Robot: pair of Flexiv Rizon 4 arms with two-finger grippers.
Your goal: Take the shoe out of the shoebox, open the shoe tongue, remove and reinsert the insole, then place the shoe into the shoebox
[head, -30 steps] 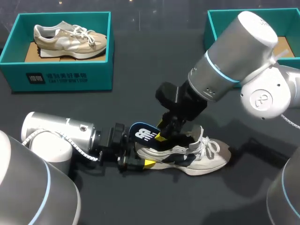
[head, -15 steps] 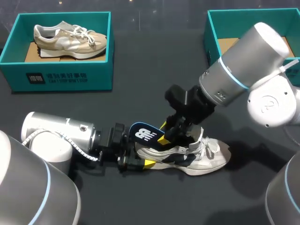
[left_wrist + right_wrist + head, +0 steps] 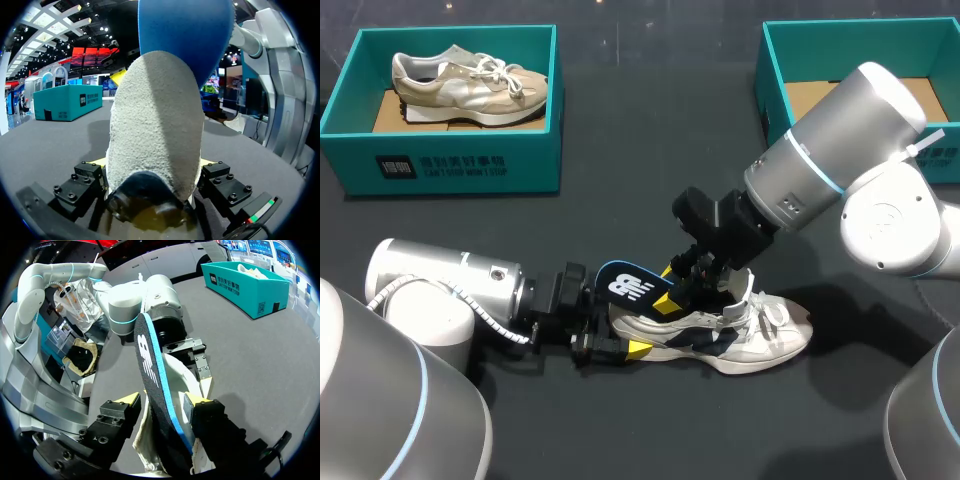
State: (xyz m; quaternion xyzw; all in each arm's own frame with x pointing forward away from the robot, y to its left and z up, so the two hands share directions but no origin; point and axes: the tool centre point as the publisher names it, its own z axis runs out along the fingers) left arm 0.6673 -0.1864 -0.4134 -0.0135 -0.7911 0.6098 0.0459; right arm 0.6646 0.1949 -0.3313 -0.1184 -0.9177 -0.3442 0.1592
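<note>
A white and navy shoe point(image 3: 745, 338) lies on its sole in the middle of the dark table. My left gripper point(image 3: 618, 347) is shut on its heel; in the left wrist view the grey heel point(image 3: 155, 130) fills the gap between the fingers of my left gripper point(image 3: 152, 167). A blue-edged black insole point(image 3: 628, 285) sticks up out of the shoe's opening. My right gripper point(image 3: 682, 284) stands open around it. In the right wrist view the insole point(image 3: 152, 375) rests against one finger point(image 3: 189, 409) of my right gripper point(image 3: 160, 402), with a gap to the other.
A teal shoebox point(image 3: 772, 75) with a cardboard floor stands at the back right. Another teal box point(image 3: 450, 165) at the back left holds a beige shoe point(image 3: 470, 80). My right arm's big wrist hangs over the table's right half.
My right arm's wrist has swung to the right and lower, while its fingers stay at the insole. The shoe, the insole and my left arm have not moved.
</note>
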